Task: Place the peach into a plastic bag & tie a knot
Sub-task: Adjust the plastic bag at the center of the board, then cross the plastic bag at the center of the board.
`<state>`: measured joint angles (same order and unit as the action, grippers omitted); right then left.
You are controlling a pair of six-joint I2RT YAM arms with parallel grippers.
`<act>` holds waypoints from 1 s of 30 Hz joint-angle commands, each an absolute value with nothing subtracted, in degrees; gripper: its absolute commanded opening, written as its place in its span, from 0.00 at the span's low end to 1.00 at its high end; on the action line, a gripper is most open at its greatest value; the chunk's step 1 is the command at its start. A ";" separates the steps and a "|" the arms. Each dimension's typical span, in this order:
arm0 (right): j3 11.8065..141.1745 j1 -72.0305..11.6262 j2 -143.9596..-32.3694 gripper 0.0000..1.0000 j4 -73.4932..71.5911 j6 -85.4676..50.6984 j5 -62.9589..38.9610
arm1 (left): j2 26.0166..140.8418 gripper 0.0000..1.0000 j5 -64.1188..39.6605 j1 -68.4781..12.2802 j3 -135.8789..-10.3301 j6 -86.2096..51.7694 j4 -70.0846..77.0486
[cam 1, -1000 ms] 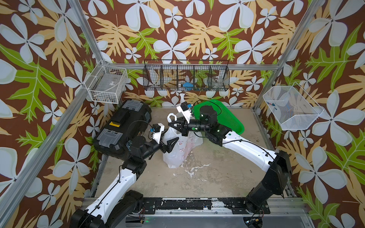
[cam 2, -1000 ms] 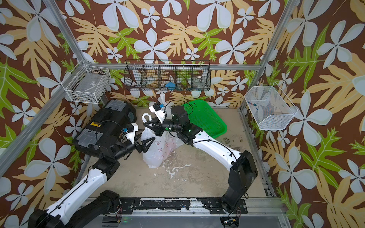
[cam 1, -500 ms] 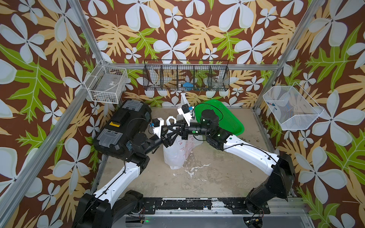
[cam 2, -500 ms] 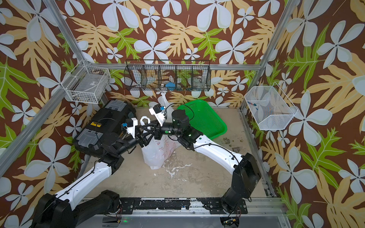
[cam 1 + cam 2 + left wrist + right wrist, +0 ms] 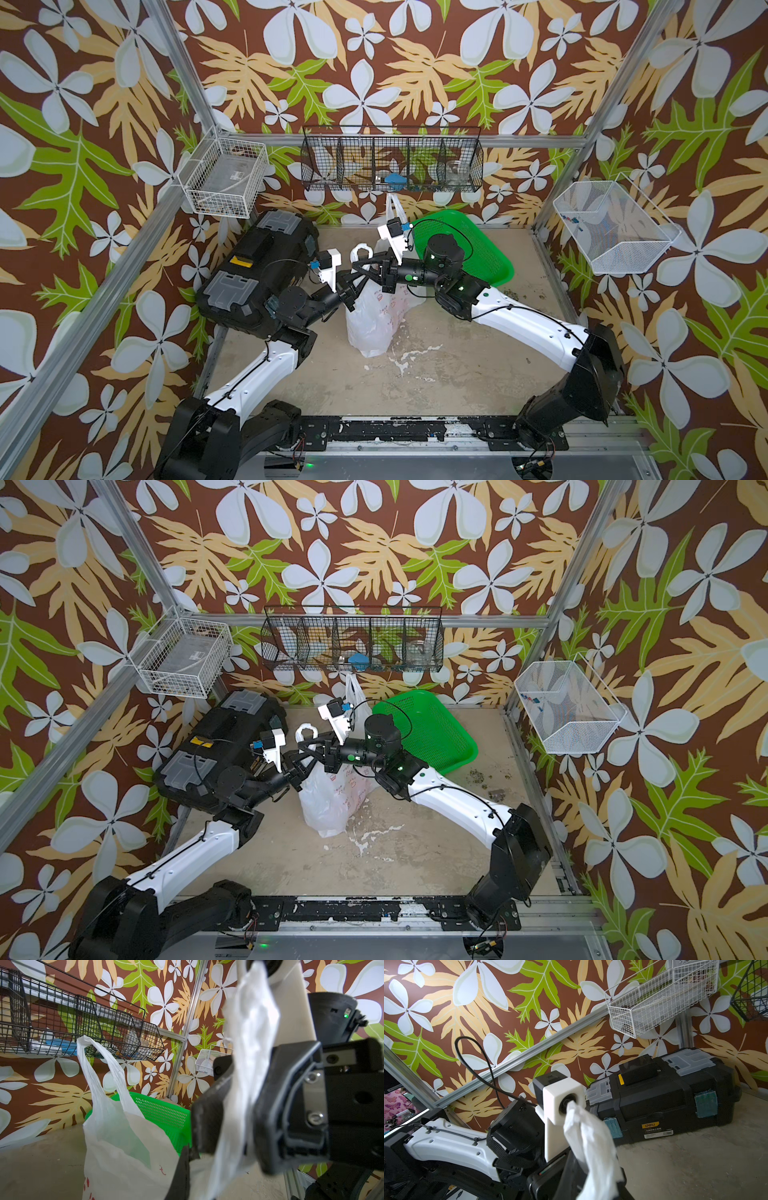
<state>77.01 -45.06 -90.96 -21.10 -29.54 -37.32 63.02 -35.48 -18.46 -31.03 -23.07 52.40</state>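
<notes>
Toolbox (image 5: 664, 1109) labelled "deli", left fingers (image 5: 181, 1176) and right fingers (image 5: 207, 1118) clamped shut on plastic bag (image 5: 370, 320)

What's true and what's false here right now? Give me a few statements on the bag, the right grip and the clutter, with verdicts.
1. The plastic bag stands upright on the table. True.
2. The green basket sits beside the left arm. False: it is at the back on the right arm's side; the black toolbox is by the left arm.
3. The right gripper is shut on a bag handle. True.
4. The bag's handles are tied in a knot. False: the other handle loop rises apart at the back, untied.
5. A black wire rack hangs on the back wall. True.
</notes>
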 commanded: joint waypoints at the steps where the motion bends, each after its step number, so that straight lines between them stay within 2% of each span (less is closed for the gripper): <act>1: 79.55 -43.03 -89.23 0.18 -18.30 -28.81 -34.12 | 61.66 0.00 -38.41 -18.46 -30.55 -18.83 51.36; 5: 86.95 -36.02 -89.11 0.42 -3.15 -30.15 -26.84 | 59.79 0.00 -41.44 -18.41 -29.71 -15.93 48.64; 9: 93.55 -29.69 -91.36 0.54 10.83 -29.31 -19.33 | 59.02 0.00 -44.01 -18.37 -29.88 -14.60 47.16; 13: 105.44 -28.88 -98.47 0.66 26.93 -21.58 -8.16 | 58.67 0.00 -45.61 -18.40 -30.41 -13.77 45.91; 18: 112.43 -30.22 -104.15 0.70 29.28 -18.31 -5.82 | 58.73 0.00 -45.77 -18.47 -30.50 -13.55 45.59; 23: 118.24 -30.67 -109.84 0.80 29.71 -16.58 -6.09 | 58.97 0.00 -46.32 -18.46 -30.25 -14.13 46.21; 30: 124.38 -30.65 -116.98 0.79 26.72 -16.67 -7.22 | 59.20 0.00 -47.68 -18.46 -30.15 -14.86 47.15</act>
<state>123.07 -30.52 -115.85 28.71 -17.15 -7.38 59.07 -46.17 -18.46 -30.06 -14.33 45.50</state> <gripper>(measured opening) 0.793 0.055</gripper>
